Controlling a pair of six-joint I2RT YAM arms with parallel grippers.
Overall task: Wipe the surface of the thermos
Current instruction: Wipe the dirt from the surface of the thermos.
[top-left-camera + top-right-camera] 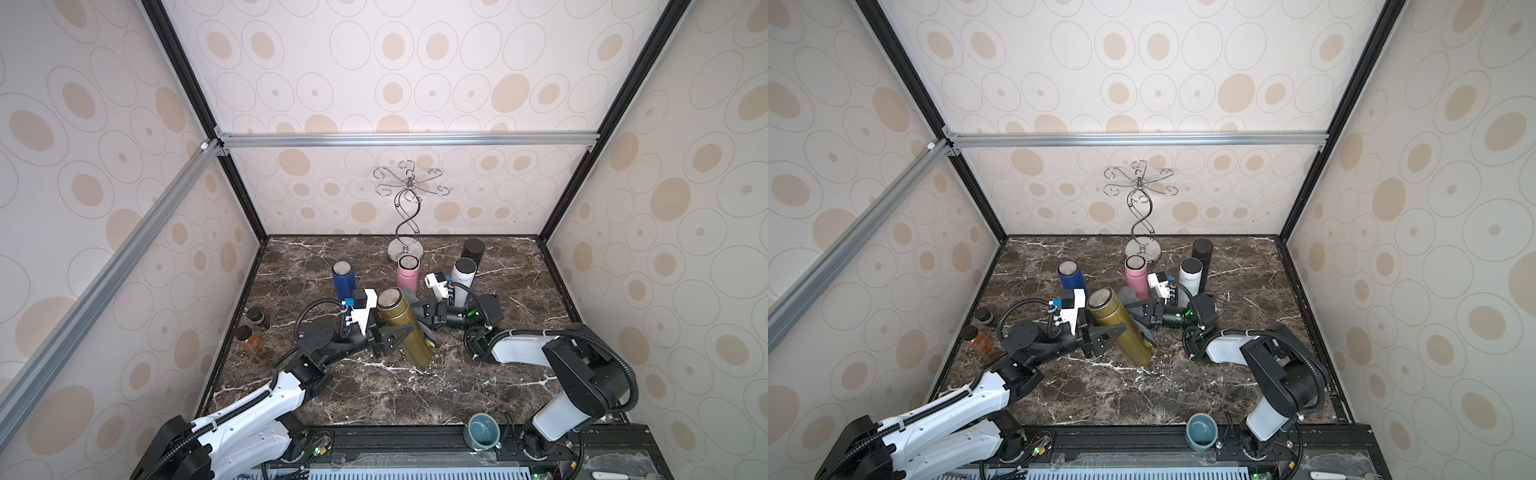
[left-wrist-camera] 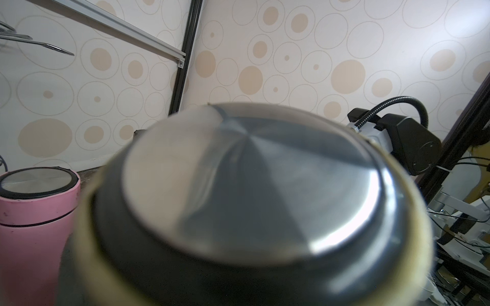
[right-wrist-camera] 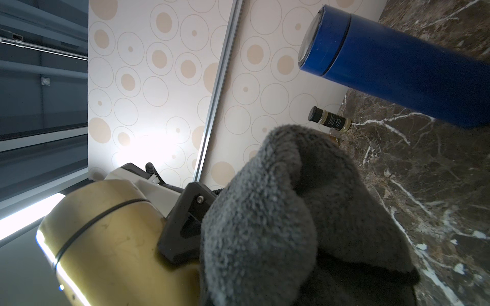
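Gold thermos [image 1: 415,351], tilted, clamped in left fingers [image 1: 395,336]: hold steady. Press grey cloth [image 3: 265,212], pinched in right fingers [image 1: 426,312], flat along body; steer clear of pink thermos [image 1: 406,276].

Five thermoses are counted around the wire stand [image 1: 398,249]: a pink thermos [image 1: 407,278] just in front of its base, a blue thermos [image 1: 344,281] to the left of it, a white thermos [image 1: 462,284] and a black thermos [image 1: 473,251] to the right of it, and a gold thermos [image 1: 405,332] well in front of it. Two small bottles [image 1: 258,318] [image 1: 249,340] are seen far to the left of the stand. One grey cloth [image 3: 278,212] is counted beside the gold thermos. One teal mug [image 1: 483,432] is found farthest from the stand. Two arms are counted, a left arm [image 1: 257,403] and a right arm [image 1: 573,374].
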